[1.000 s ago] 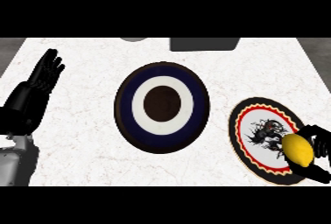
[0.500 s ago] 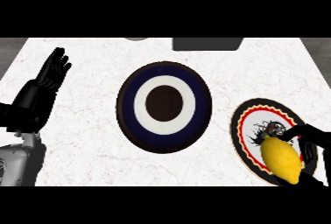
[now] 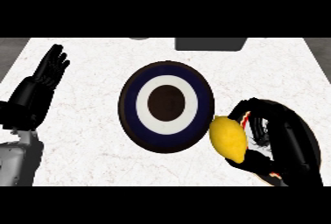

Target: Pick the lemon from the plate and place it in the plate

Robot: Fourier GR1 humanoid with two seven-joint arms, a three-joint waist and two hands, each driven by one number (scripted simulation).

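Note:
The yellow lemon (image 3: 228,138) is in my right hand (image 3: 284,140), whose black fingers curl round it from the right. It hangs just off the right rim of the dark blue plate (image 3: 167,107) with a white ring and brown centre, in the middle of the counter. Behind the hand lies the red-rimmed plate (image 3: 248,117) with a black and white pattern, mostly hidden by the hand. My left hand (image 3: 39,87) rests open at the left edge, fingers up.
A dark grey block (image 3: 211,43) sits at the counter's far edge, right of centre. A small grey shape (image 3: 139,38) shows beside it at the far edge. The white marbled counter (image 3: 84,144) spreads to the left and front of the blue plate.
My right hand has carried the lemon left off the patterned plate, up to the blue plate's right rim. The left hand has stayed at the left edge.

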